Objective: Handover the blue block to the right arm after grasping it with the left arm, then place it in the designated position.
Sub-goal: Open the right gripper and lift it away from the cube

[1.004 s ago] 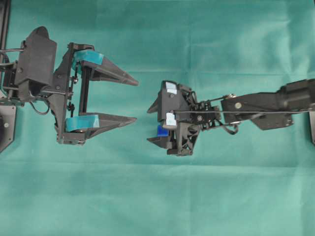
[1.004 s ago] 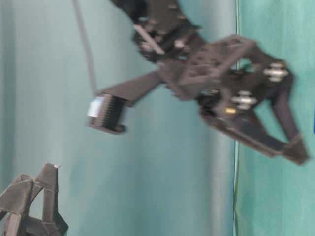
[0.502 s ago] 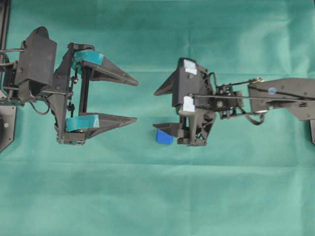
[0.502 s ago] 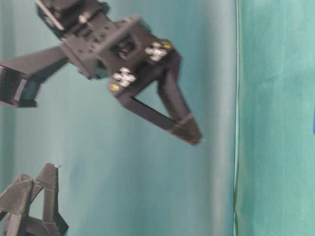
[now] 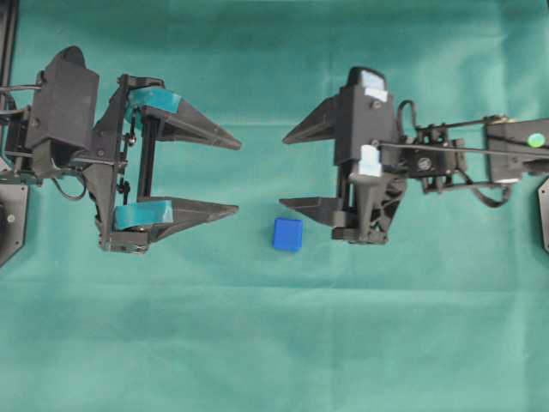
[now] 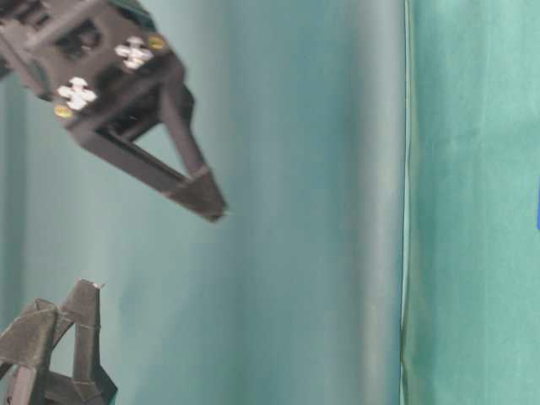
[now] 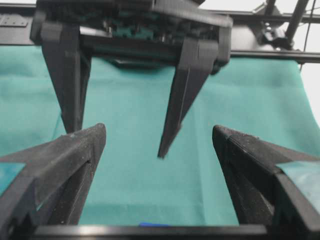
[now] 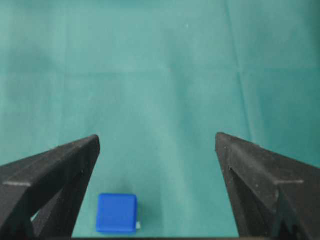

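On my left, the left arm's gripper [image 5: 238, 174] sits parked with its teal-banded jaws spread wide and empty, unmoved over the last second; between the two grippers the blue block [image 5: 287, 234] now lies free on the green cloth [image 5: 257, 343], touching neither. To its right, the right arm's gripper [image 5: 283, 172] has pulled back off the block, jaws apart and holding nothing (a second ago it was hunched over it); I judge the placement done, though the marks themselves I can't make out.
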### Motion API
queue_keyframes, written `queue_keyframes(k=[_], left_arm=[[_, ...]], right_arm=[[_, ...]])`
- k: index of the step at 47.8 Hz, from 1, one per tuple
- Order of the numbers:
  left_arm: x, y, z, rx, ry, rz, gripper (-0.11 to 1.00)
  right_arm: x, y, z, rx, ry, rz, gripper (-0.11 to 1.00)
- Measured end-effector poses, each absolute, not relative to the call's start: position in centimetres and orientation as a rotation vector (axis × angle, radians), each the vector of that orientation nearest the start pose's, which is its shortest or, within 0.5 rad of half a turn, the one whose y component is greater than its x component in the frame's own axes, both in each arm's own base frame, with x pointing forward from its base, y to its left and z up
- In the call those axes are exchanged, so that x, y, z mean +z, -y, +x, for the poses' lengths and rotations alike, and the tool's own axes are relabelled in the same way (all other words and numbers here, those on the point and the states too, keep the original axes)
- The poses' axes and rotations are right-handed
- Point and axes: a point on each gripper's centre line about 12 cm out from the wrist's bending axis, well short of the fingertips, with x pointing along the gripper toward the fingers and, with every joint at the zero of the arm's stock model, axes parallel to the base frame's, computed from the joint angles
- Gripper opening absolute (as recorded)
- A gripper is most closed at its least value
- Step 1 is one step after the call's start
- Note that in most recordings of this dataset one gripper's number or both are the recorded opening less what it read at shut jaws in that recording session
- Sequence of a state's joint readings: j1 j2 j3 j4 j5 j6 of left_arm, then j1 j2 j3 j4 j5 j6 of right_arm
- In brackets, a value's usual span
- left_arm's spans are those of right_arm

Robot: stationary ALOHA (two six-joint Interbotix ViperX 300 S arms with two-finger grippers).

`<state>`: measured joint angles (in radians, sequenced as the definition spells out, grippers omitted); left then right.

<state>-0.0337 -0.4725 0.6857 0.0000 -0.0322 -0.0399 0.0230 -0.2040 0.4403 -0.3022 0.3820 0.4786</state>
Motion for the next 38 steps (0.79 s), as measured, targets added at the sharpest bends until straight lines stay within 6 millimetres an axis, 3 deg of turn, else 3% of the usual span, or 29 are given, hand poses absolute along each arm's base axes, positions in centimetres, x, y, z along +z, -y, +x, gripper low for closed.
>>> queue_keyframes(k=[17, 38], left_arm=[[33.7, 1.1, 32.6, -0.030, -0.182, -0.037, 1.00], [33.7, 1.0, 32.5, -0.029, -0.182, -0.037, 1.00]], right_arm=[[30.6, 0.3, 38.0, -0.140, -0.567, 0.147, 0.91], [32.9, 0.4, 33.7, -0.112, -0.444, 0.117, 0.91]])
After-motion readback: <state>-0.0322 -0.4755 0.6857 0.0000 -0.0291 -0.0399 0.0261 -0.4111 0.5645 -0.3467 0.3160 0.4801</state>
